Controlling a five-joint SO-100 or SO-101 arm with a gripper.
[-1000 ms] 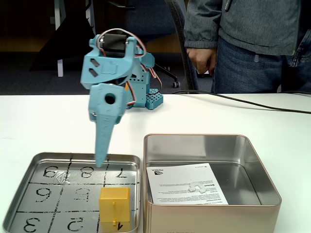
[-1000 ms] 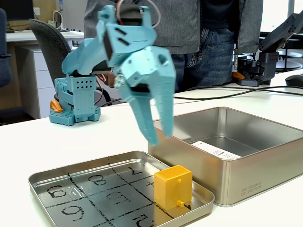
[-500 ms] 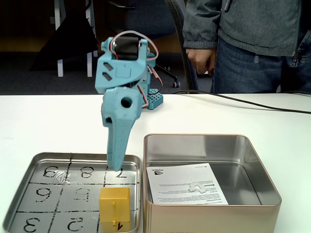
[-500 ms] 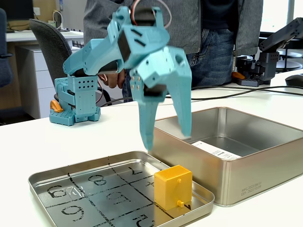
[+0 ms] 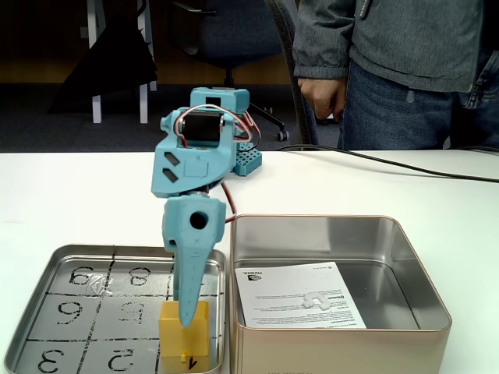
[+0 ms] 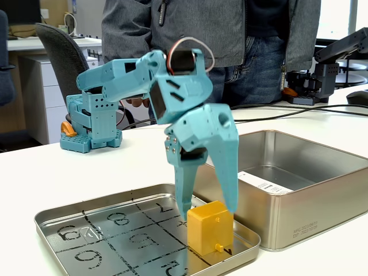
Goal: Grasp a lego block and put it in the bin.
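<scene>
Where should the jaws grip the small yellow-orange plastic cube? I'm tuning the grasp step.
Probably across the small yellow-orange plastic cube's front and back faces, from straight above: it sits upright in the shallow grid tray, its peg on the front face. The open gripper already straddles it.

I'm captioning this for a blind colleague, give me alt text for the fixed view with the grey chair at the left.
A light blue robot gripper, jaws open, straddles a yellow lego block sitting in a shallow numbered metal tray. A deep silver bin holding a printed sheet stands right of the tray, with a person standing behind the white table.
</scene>
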